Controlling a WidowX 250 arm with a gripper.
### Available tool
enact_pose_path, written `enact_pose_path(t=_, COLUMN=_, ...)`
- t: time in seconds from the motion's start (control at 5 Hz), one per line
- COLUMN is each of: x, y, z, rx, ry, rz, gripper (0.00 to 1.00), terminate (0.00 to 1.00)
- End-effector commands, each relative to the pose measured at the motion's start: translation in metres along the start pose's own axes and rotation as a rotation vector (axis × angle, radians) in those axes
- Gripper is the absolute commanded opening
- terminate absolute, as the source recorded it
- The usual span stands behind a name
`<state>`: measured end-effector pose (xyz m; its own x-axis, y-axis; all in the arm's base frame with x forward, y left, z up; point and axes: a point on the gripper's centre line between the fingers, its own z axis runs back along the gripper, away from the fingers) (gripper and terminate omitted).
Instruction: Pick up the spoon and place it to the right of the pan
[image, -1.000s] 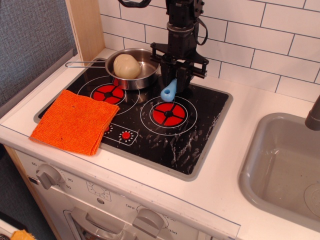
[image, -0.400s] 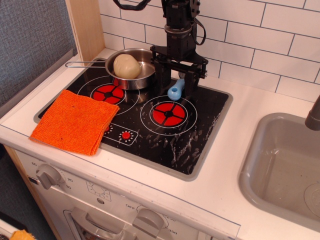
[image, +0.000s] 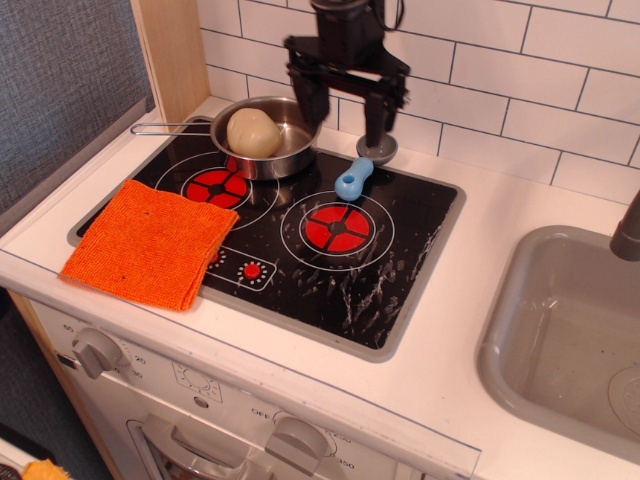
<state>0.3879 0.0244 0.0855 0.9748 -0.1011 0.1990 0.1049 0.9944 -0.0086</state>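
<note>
With the spoon (image: 360, 168) lying flat on the black cooktop (image: 400, 260), just right of the pan (image: 272, 140) and apart from it, the placing step looks done. Spoon's blue handle points down-left toward the front-right burner (image: 337, 227); grey bowl sits near the cooktop's back edge by the tiled wall (image: 520, 90). Pan is on the back-left burner, a pale round thing (image: 253, 131) inside, thin handle out to the left. Claw (image: 345, 105) hangs above the spoon with jaws spread, holding nothing, one finger tip just over the bowl but no grip on it. Judgement: release stage, task nearly complete. Next move only calls for lifting straight up and clear without clipping the spoon bowl or the pan rim. Orange cloth (image: 150, 243) sits front-left on the cooktop, grey sink (image: 560, 330) far right in the desk (image: 480, 230); neither is in the way.
</note>
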Motion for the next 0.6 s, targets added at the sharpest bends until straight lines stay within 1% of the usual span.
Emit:
enact_pose_path(t=0.0, x=-0.012, y=0.0093, z=0.0249, rx=0.07, ry=-0.023, rz=-0.035, gripper=1.0, terminate=0.0)
enact_pose_path(t=0.2, x=-0.012, y=0.0093, z=0.0249, rx=0.07, ry=-0.023, rz=-0.035, gripper=1.0, terminate=0.0)
enact_pose_path(t=0.4, x=-0.012, y=0.0093, z=0.0249, rx=0.07, ry=-0.023, rz=-0.035, gripper=1.0, terminate=1.0)
